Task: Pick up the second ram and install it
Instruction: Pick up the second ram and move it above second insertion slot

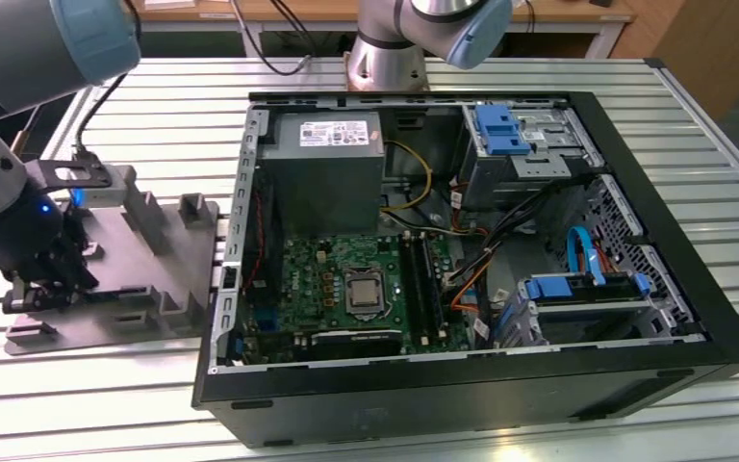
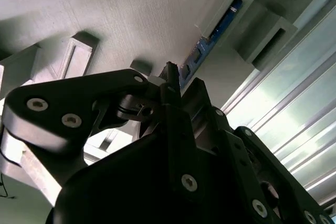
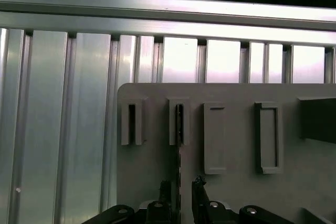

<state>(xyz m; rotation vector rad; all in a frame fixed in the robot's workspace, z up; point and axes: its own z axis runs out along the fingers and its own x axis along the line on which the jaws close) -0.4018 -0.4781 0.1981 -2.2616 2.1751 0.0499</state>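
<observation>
**Exterior view:** The arm's hand (image 1: 42,289) sits low over the near end of the grey fixture plate (image 1: 139,255). The plate lies on the slatted desk (image 1: 177,115), to the exterior view's left of the open computer case (image 1: 472,404). The long black motherboard slots (image 1: 423,289) lie well apart from the hand, toward the exterior view's right.

**First wrist view:** The second ram (image 3: 179,156) stands on edge, its far end seated in an upright block (image 3: 172,121). Its long axis runs straight back from that block into the hand (image 3: 181,187). The fingers (image 3: 198,184) stand narrowly parted either side of the stick's flat faces, with a slim gap showing (not clamped, by the look of it).

**Second wrist view:** The second ram (image 2: 207,43), marked in blue, runs from its block (image 2: 218,9) down between the tips of the hand (image 2: 182,80).
</observation>
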